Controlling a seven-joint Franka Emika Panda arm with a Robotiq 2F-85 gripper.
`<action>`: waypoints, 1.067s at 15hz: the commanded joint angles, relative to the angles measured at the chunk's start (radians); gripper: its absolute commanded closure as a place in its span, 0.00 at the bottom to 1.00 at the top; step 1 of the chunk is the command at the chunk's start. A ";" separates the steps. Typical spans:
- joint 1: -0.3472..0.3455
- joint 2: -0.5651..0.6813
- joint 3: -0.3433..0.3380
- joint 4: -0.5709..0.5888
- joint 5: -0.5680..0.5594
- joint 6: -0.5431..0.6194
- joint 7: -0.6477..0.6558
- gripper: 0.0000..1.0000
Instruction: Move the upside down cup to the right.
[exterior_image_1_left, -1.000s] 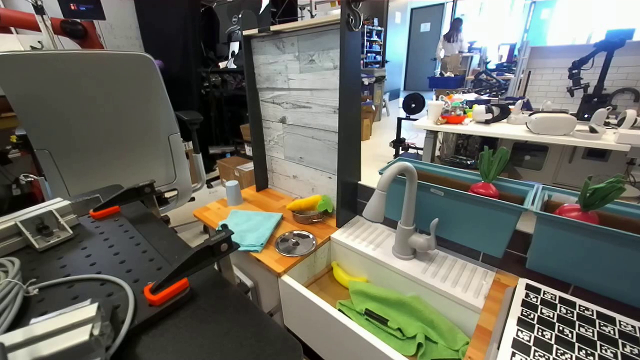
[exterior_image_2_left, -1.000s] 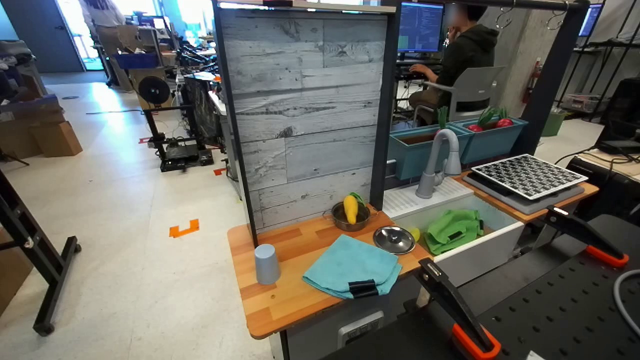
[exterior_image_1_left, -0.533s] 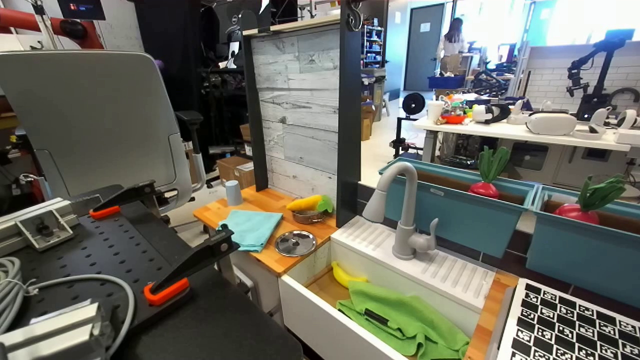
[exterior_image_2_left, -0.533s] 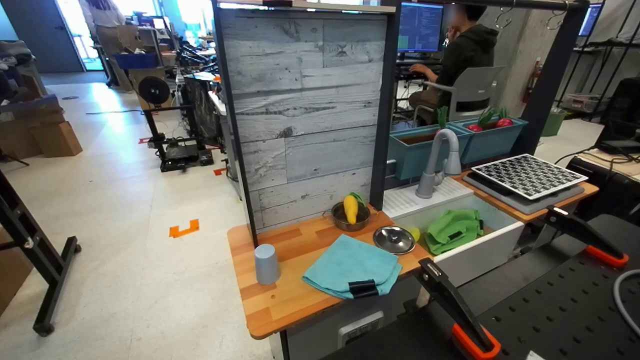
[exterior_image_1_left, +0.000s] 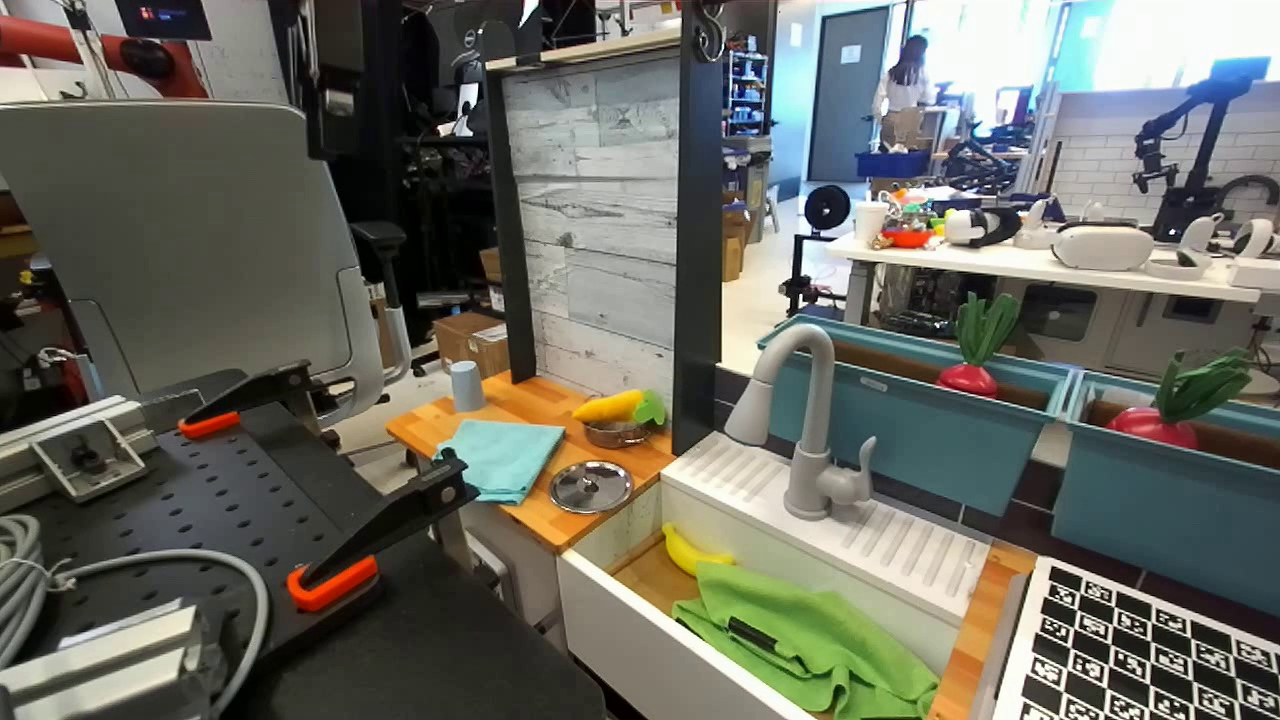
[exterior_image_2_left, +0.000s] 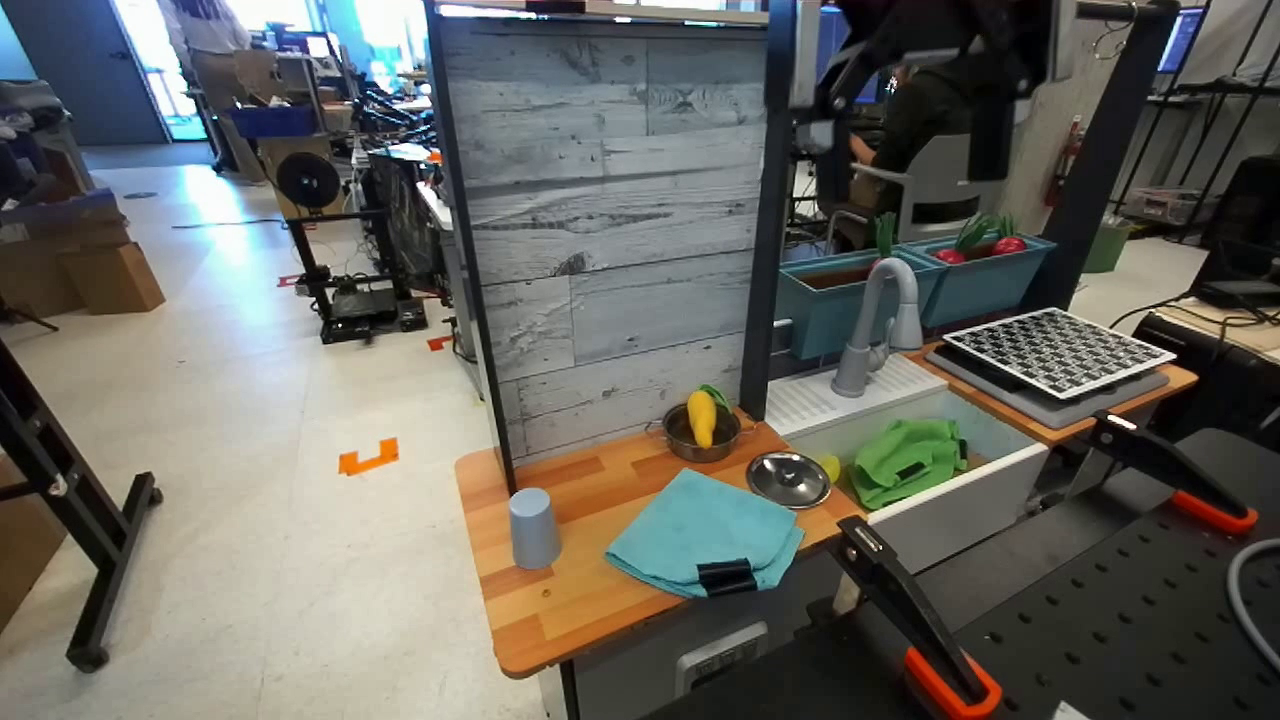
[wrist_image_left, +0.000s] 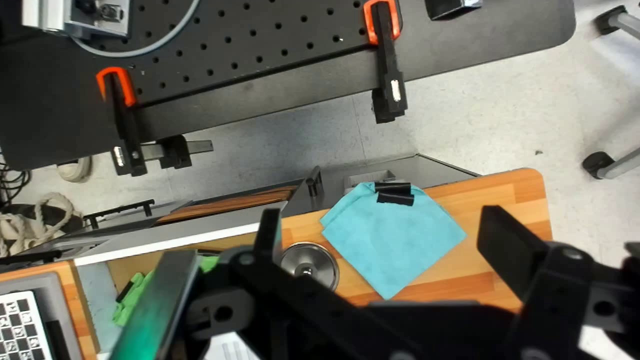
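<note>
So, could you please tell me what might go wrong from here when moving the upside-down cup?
The cup doesn't show in the wrist view, so the open pincer might come down misaligned and knock it over. It stands near the end of the wooden counter; a bump could send it off. A teal cloth lies close to it; set down there, the cup could tilt.

Tabletop (exterior_image_2_left: 600, 488) is carrying upturned cup (exterior_image_2_left: 535, 530) near left edge, cloth (exterior_image_2_left: 700, 530) at front, lid (exterior_image_2_left: 775, 482) near right, pot (exterior_image_2_left: 700, 456) toward back-right corner.
</note>
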 joint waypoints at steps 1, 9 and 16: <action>0.042 0.139 0.014 0.049 -0.047 0.099 0.107 0.00; 0.125 0.300 -0.019 0.109 -0.078 0.145 0.188 0.00; 0.147 0.359 -0.043 0.158 -0.110 0.155 0.230 0.00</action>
